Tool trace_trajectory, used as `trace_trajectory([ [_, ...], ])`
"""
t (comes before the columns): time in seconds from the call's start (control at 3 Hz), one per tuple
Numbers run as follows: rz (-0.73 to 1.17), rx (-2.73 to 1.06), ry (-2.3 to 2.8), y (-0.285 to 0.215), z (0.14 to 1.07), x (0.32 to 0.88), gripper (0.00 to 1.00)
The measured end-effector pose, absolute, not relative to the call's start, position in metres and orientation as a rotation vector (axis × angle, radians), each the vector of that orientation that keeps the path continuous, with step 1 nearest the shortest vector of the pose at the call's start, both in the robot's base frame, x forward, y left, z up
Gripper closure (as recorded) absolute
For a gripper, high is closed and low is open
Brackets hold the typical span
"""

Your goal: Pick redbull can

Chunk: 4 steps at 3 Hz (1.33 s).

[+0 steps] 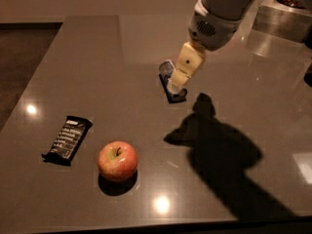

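The redbull can lies on its side on the dark table, blue and silver, mostly hidden behind my gripper. My gripper, with cream-coloured fingers under a grey wrist, hangs above and to the right of the can and covers its near end. Only the can's far end and a bit of its near silver end show.
A red apple sits at the front left. A black snack bar lies left of it. A metal box-like object stands at the back right. The table's front edge runs along the bottom.
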<state>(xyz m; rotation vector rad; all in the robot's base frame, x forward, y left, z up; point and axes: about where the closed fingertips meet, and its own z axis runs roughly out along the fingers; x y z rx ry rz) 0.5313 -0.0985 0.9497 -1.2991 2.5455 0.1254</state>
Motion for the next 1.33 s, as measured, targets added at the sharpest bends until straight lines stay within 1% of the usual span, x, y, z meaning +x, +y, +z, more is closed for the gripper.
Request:
trace_trajectory([
  [0.67, 0.104, -1.080, 2.665, -0.066, 0.921, 0.579, 0.00],
  [1.33, 0.099, -0.967, 2.710, -0.070, 0.904, 0.609, 0.00],
])
